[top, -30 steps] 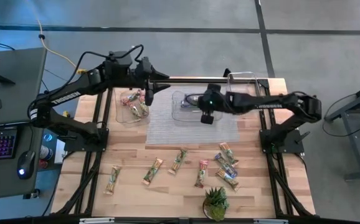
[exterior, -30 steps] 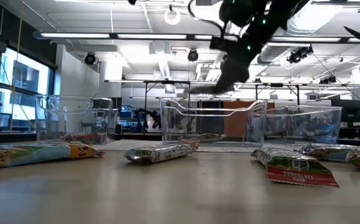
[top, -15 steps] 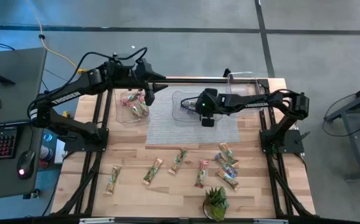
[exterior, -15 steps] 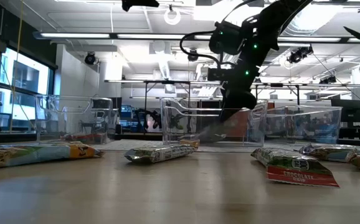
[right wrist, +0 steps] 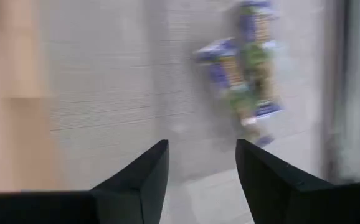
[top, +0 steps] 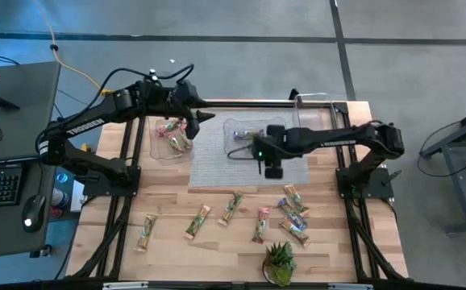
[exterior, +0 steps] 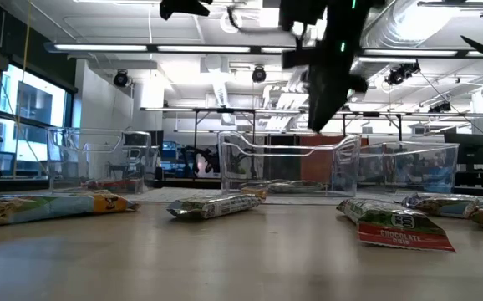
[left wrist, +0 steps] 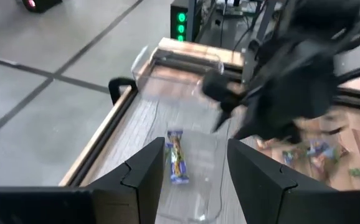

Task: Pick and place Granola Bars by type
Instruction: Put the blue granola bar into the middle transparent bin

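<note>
Several wrapped granola bars lie flat along the near part of the table, from one at the left point(top: 146, 231) to a cluster at the right point(top: 293, 213). A purple-blue bar point(left wrist: 177, 157) lies on the floor of the middle clear bin point(top: 235, 147); it also shows in the right wrist view point(right wrist: 242, 78). The left clear bin point(top: 162, 150) holds several bars point(top: 175, 135). My right gripper point(top: 273, 169) hangs open over the grey mat point(top: 217, 165), just near of the middle bin, with nothing between its fingers point(right wrist: 146, 171). My left gripper point(top: 194, 121) hovers open beside the left bin.
A third clear bin point(top: 314, 109) stands at the far right. A small green potted plant point(top: 279, 263) sits at the near edge. Black frame rails run along both sides of the table. The mat's near left corner is bare.
My right gripper has dipped into the middle bin, then risen and drawn back toward the table's near edge, tipping more steeply downward. The bar that slanted under it in the bin now lies flat on the bin's floor.
</note>
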